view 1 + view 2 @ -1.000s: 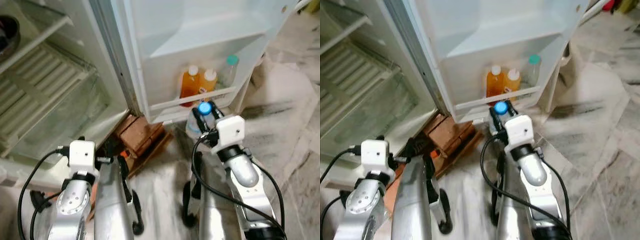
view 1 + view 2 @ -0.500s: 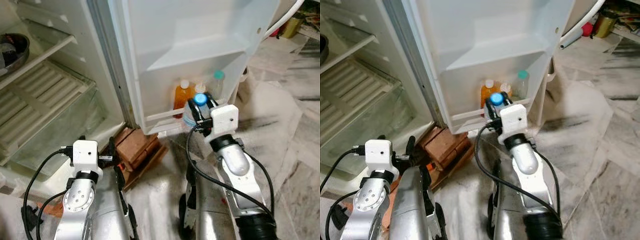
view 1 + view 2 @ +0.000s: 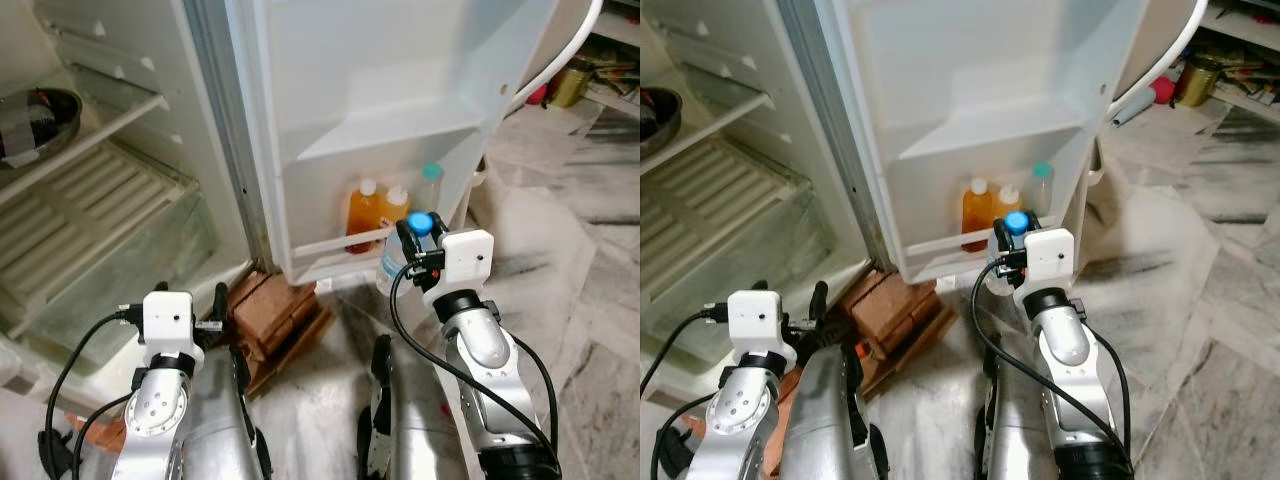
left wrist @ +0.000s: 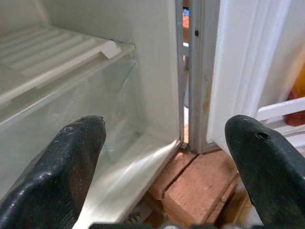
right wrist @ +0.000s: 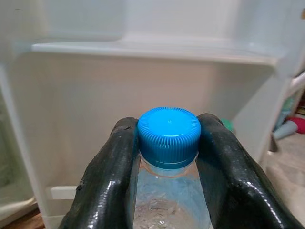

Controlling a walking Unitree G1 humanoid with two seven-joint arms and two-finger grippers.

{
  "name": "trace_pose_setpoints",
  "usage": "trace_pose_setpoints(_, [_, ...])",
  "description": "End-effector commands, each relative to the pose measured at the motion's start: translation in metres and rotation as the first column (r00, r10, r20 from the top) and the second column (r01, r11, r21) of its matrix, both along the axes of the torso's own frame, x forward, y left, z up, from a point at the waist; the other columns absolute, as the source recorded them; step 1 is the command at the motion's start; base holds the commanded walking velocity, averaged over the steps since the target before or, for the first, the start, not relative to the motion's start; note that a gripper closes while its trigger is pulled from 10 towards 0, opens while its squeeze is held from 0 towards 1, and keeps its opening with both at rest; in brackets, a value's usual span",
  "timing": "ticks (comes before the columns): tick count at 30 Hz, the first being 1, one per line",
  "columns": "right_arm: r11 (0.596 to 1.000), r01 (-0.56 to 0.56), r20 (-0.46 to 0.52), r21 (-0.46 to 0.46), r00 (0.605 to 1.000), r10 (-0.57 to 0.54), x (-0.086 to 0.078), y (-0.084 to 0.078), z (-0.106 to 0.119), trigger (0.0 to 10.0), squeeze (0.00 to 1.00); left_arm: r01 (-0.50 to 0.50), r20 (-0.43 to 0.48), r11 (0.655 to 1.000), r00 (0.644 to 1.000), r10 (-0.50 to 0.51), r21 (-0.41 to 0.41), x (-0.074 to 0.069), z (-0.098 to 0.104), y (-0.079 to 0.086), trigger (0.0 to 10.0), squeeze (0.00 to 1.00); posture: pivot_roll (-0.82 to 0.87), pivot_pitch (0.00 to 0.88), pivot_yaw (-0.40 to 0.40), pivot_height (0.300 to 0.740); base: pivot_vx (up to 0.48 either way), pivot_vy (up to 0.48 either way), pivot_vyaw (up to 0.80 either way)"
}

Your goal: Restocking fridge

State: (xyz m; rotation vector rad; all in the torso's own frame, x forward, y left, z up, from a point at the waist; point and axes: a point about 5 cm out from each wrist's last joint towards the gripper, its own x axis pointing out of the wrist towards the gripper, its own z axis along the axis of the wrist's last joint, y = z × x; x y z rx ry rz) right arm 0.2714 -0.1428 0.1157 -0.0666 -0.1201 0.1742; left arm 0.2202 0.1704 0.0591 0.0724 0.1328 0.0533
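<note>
i have the right gripper (image 5: pixel 167 157) clamped on the neck of a blue-capped water bottle (image 3: pixel 419 222) just outside the door shelf rail (image 3: pixel 340 243), left gripper (image 4: pixel 167 157) spread and empty; risk: bottle base catching that rail, or knocking the orange juice bottles (image 3: pixel 361 214) behind it.

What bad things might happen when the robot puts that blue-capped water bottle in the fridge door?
1. The right tool pinches the water bottle just under its blue cap, so the heavy body might swing or slip.
2. The bottom door shelf already holds two orange juice bottles and a green-capped bottle; squeezing in could knock one over.
3. The bottle might bump the shelf rail and drop onto the marble floor.
</note>
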Motion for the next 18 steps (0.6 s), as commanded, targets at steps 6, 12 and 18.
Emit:
trace_pose_setpoints(6, [1.0,0.027,0.022,-0.002,0.999,-0.027,0.004,-0.007,0.001,10.0,0.0,-0.006,0.002,1.0,1.0,0.006,-0.006,0.001,-0.004,-0.003,10.0,0.0,0.12,0.0,0.01,0.629,0.0,0.0,0.0])
trace_pose_setpoints(12, [0.999,0.05,0.03,-0.002,0.998,-0.05,0.012,-0.013,0.004,10.0,0.0,-0.013,0.028,1.0,1.0,0.013,0.001,0.009,-0.001,-0.001,10.0,0.0,0.11,0.0,0.008,0.664,0.0,0.0,0.0])
trace_pose_setpoints(18, [0.999,0.05,0.04,-0.004,0.998,-0.049,0.017,-0.015,0.007,10.0,0.0,-0.009,0.061,1.0,0.998,0.008,0.01,0.017,0.006,0.0,10.0,0.0,0.12,0.0,-0.001,0.704,0.0,0.0,0.0])
